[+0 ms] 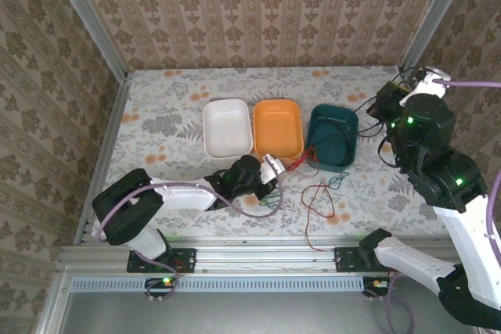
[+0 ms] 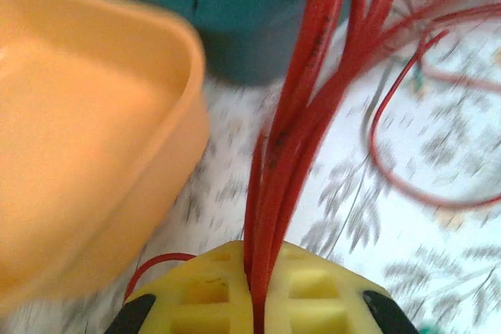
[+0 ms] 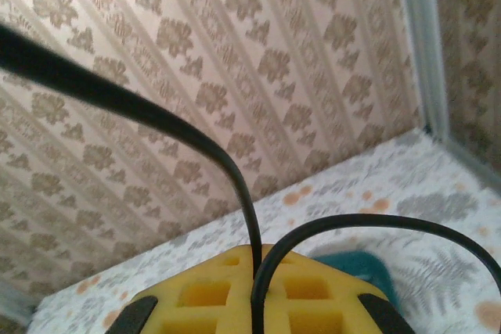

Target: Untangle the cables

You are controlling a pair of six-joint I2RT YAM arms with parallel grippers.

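Observation:
My left gripper (image 1: 272,168) sits low by the front right corner of the orange bin (image 1: 278,129). In the left wrist view its yellow fingers (image 2: 313,287) are shut on a bundle of red cable (image 2: 301,131) strands that stretch away toward the teal bin (image 2: 235,21). More red cable (image 1: 317,201) loops over the table in front of the teal bin (image 1: 333,137), beside a thin green cable (image 1: 338,181). My right gripper (image 1: 385,103) hangs raised at the teal bin's right, and its fingers (image 3: 203,295) are shut on a black cable (image 3: 235,177) that trails down into that bin.
A white bin (image 1: 227,127) stands left of the orange one, the three in a row mid-table. The orange bin's wall (image 2: 78,138) is close on the left gripper's left. Patterned walls (image 3: 196,76) enclose the table on three sides. A metal rail (image 1: 235,254) runs along the near edge.

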